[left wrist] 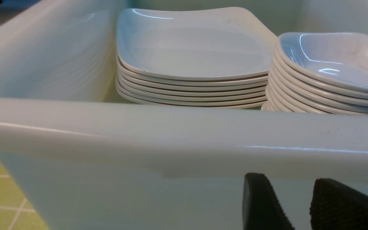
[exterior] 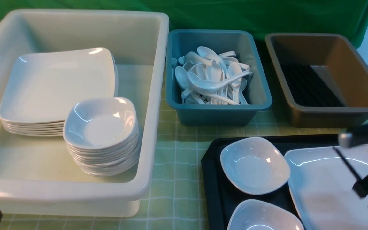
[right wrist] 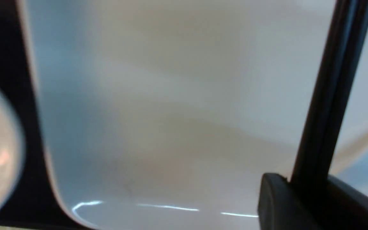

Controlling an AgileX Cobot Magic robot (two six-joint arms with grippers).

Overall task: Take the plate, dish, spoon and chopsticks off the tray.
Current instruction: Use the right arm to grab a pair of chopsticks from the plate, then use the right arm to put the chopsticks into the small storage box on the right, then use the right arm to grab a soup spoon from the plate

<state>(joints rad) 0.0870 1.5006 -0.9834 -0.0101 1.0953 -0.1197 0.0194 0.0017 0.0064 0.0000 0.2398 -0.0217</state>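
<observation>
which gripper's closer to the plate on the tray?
Right. The right gripper hangs over the plate, gripping the chopsticks; the left gripper is far to its left, outside the white tub.

Bright even light, glare streaks on the plate (right wrist: 158, 127), right wrist view blurred, chopsticks (right wrist: 327, 95) soft-edged

Arms: left gripper (left wrist: 289, 179) low, jaws parted, nothing between them; right gripper (right wrist: 308, 185) clamped on the chopsticks (right wrist: 331, 95).
</observation>
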